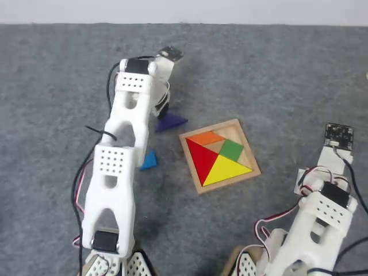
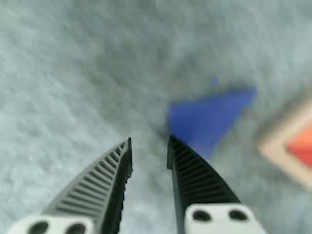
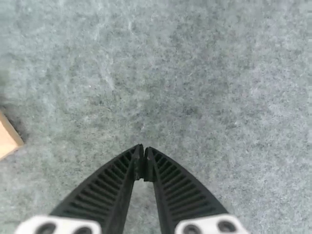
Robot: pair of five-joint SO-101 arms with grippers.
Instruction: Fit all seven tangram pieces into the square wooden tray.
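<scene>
- Left gripper [image 2: 149,140]: I am holding it partly open, a narrow gap between the fingers and nothing in it. It is hanging low over the grey carpet [image 1: 69,86].
- Dark blue triangle [image 2: 207,119]: it is lying flat on the carpet, outside the tray. One of my left fingertips [image 2: 171,142] is sitting right at its near corner. From the high view it is showing just beyond the end of my left arm [image 1: 123,144], near the tray's upper left side.
- Square wooden tray [image 1: 209,128]: it is resting on the carpet between my two arms, turned at an angle.
- Tray contents: an orange piece [image 1: 206,138], a red triangle [image 1: 198,158], a yellow triangle [image 1: 227,171] and a green square [image 1: 232,150] are lying inside, with bare wood showing beside the green square.
- Light blue piece [image 1: 149,160]: it is lying on the carpet left of the tray, partly hidden under my left arm.
- Right gripper [image 3: 144,147]: I am keeping its fingers pressed together, gripping nothing, above bare carpet, with a tray corner [image 3: 7,139] off to one side.
</scene>
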